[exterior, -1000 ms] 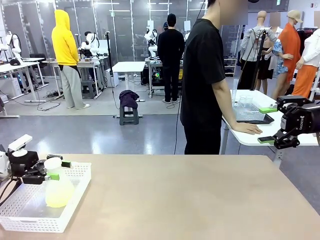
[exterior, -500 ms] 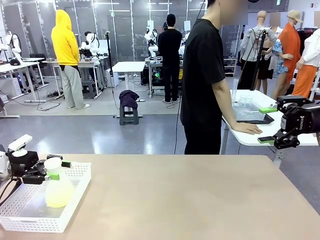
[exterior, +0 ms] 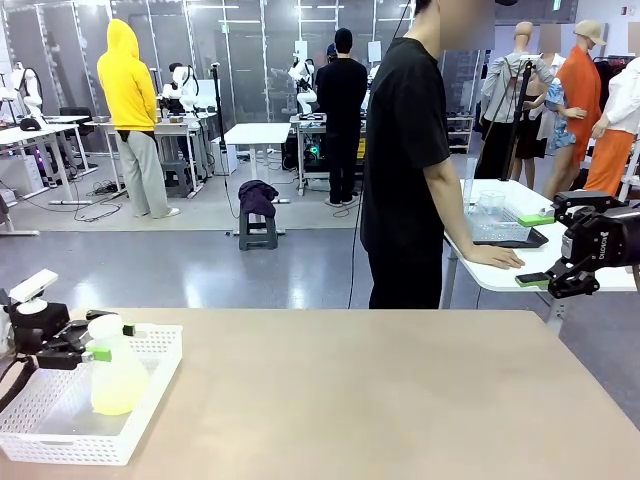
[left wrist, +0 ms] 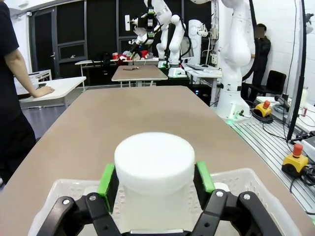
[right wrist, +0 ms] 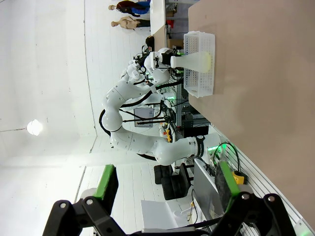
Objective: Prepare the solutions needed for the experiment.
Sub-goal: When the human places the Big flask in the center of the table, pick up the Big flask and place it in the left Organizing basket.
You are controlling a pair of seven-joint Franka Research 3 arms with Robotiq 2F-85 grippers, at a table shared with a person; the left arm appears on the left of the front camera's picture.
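Observation:
A frosted-white conical flask [exterior: 115, 375] stands in a white perforated basket [exterior: 150, 405] at the table's left front. The solutions [exterior: 118, 392], a pale yellow-green liquid, fill the flask's lower part. My left gripper [exterior: 100, 352] is open around the flask's neck, just under its round white top [left wrist: 154, 157]. In the left wrist view its green pads [left wrist: 106, 179] stand on both sides of the neck. My right gripper [exterior: 535, 250] hangs open and empty in the air at the far right, off the table's edge. In the right wrist view its fingers [right wrist: 108, 184] stand wide, with the flask [right wrist: 197, 59] far off.
The tan table [exterior: 380, 400] stretches bare to the right of the basket. A person in a black shirt [exterior: 405, 170] stands at the far side, one hand [exterior: 497, 258] resting on a white side table [exterior: 500, 275] next to my right gripper.
My left arm has drawn slightly to the left with its open gripper still around the flask's neck. The right arm and the person have stayed put.

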